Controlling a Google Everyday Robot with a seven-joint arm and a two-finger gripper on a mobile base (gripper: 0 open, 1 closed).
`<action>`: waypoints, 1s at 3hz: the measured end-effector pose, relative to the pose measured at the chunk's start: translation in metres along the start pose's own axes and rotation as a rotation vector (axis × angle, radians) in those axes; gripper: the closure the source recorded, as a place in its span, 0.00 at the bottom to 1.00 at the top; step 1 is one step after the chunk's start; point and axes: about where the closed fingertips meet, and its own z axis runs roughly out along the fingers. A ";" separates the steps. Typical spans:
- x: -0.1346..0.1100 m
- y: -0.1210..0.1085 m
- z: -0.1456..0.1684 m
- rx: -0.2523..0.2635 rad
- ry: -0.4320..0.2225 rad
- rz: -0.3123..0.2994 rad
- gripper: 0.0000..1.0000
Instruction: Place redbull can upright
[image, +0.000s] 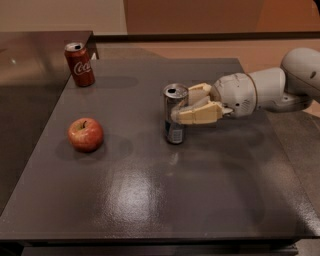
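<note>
Dark grey surface (165, 195) carrying three objects. The redbull can (171, 106) stands upright near the centre of the surface, slightly toward the far edge, its silver top facing up and its base resting on the surface. The pincer (182, 104) reaches in from the right edge on a white arm (260, 90); its two tan fingers (200, 114) pass either side of the can's upper half and are opening. An apple (86, 134) sits near the left edge, well apart from the can. A red Coca-Cola can (79, 64) stands upright at the far left corner.
</note>
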 end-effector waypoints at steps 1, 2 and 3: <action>0.006 0.000 -0.002 -0.008 -0.008 -0.002 0.59; 0.005 0.000 0.000 -0.011 -0.007 -0.003 0.36; 0.004 0.001 0.003 -0.014 -0.007 -0.005 0.13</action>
